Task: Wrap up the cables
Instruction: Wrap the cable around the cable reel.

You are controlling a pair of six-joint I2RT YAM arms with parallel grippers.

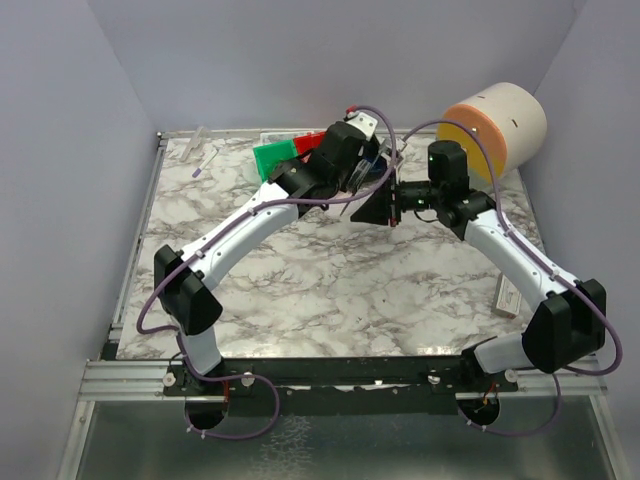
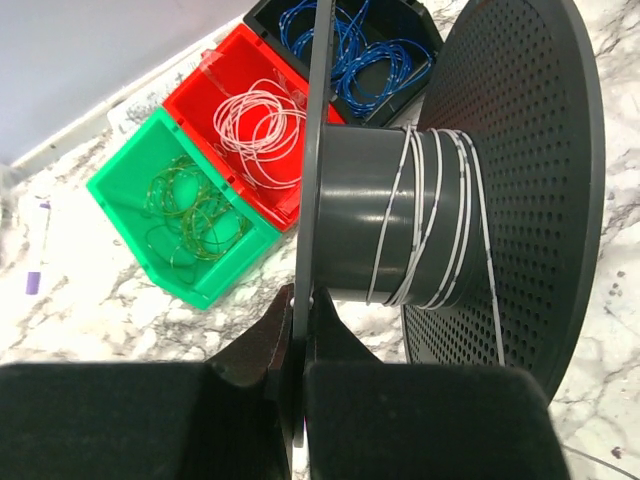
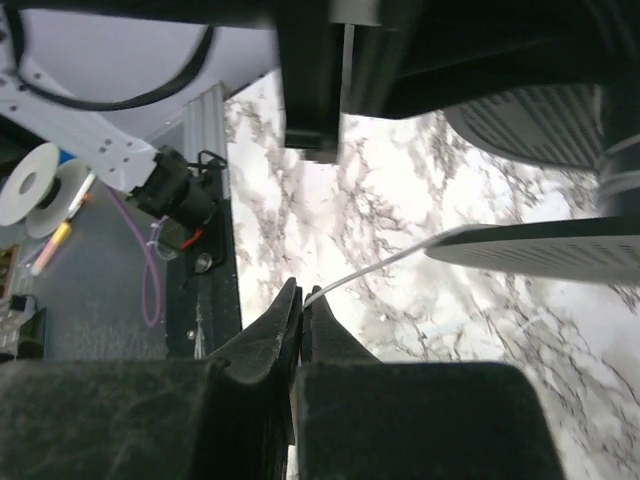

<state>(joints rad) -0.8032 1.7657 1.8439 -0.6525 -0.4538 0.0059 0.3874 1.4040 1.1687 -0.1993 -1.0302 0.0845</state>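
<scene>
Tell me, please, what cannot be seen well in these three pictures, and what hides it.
- Top external: the left arm hides the black bin and part of the green bin and red bin; the cables are too small.
- Left wrist: the top edge cuts the spool; the left gripper covers its lower rim.
- Right wrist: the white wire end is hidden inside the right gripper.

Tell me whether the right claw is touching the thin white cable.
Touching. The right wrist view shows the right claw shut on the end of the thin white cable, with no gap between them.
</scene>
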